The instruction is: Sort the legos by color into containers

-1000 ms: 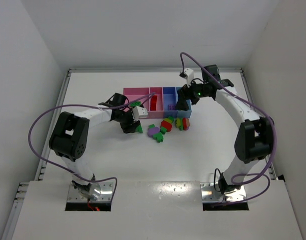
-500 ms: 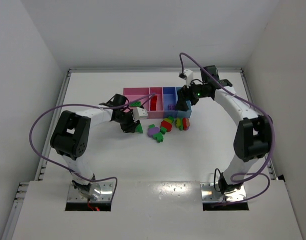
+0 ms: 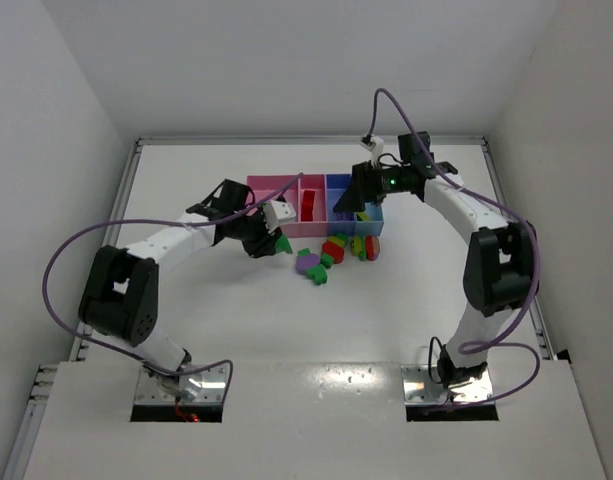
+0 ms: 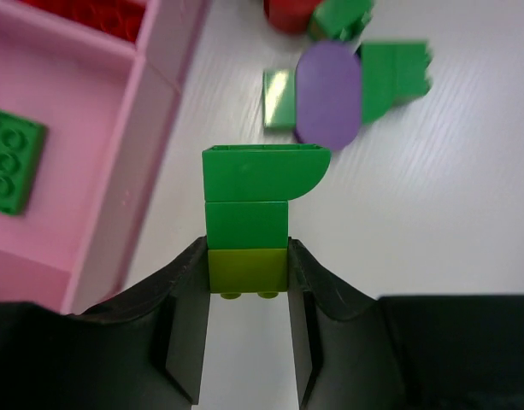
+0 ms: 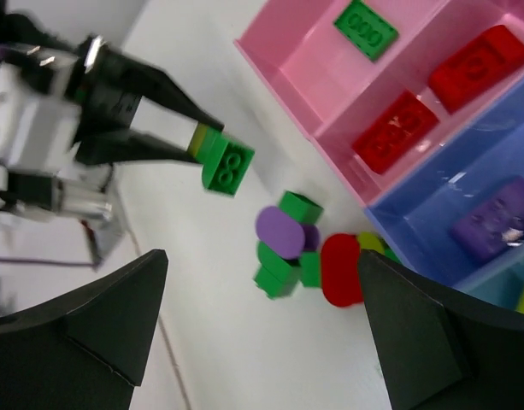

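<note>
My left gripper (image 4: 247, 273) is shut on the yellow-green bottom block of a short stack (image 4: 249, 198) topped by two green legos. It hangs above the table just beside the wide pink bin (image 4: 82, 145); from above the stack (image 3: 283, 243) shows at the containers' (image 3: 286, 181) front left. One flat green lego (image 4: 7, 161) lies in the wide pink bin, red legos (image 5: 394, 132) in the narrow pink one, a purple lego (image 5: 492, 220) in the blue-violet one. My right gripper (image 5: 262, 290) stands open and empty over the bins (image 5: 313, 51).
A loose cluster lies on the table in front of the bins: a purple oval piece (image 3: 308, 263) joined to green blocks (image 3: 321, 277), a red piece (image 3: 334, 248) and yellow-green ones (image 3: 364, 245). White walls close in the table on three sides.
My left gripper has shut on the green stack and carried it up and towards the pink bins. The right arm has swung slightly over the bins, still open.
</note>
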`<state>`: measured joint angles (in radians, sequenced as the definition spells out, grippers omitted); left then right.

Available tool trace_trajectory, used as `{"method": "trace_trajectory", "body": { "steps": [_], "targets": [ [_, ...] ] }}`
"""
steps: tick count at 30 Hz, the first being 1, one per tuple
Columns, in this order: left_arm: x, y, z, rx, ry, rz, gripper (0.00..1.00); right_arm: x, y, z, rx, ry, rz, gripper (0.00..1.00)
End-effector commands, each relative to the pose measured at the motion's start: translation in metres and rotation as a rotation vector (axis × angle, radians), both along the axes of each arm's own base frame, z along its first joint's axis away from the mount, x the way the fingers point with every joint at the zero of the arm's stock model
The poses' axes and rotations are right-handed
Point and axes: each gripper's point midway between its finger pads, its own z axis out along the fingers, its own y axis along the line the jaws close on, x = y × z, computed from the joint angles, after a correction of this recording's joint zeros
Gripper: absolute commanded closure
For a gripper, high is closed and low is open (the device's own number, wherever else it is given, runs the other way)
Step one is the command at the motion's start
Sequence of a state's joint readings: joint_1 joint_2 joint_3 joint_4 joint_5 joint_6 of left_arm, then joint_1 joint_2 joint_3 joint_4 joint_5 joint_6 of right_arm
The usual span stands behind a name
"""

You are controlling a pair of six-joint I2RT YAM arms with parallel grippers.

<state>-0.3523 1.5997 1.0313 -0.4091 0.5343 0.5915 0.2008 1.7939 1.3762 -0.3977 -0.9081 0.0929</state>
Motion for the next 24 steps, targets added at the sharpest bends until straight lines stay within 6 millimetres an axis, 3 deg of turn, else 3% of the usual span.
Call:
{"method": "trace_trajectory", "body": {
  "steps": [1, 9, 17, 24],
  "targets": [
    [0.001, -0.030, 0.059, -0.127, -0.097, 0.008, 0.78, 0.002, 0.021, 0.011, 0.159, 0.100, 0.016, 0.08],
    [0.001, -0.053, 0.100, -0.184, -0.172, 0.013, 0.78, -0.005, 0.052, 0.009, 0.259, 0.220, 0.101, 0.08],
    [-0.002, -0.066, 0.113, -0.202, -0.201, 0.009, 0.78, -0.026, 0.072, 0.009, 0.279, 0.247, 0.192, 0.08],
    [0.002, -0.069, 0.123, -0.220, -0.220, 0.014, 0.78, -0.038, 0.077, -0.002, 0.266, 0.271, 0.211, 0.11]
  ]
}}
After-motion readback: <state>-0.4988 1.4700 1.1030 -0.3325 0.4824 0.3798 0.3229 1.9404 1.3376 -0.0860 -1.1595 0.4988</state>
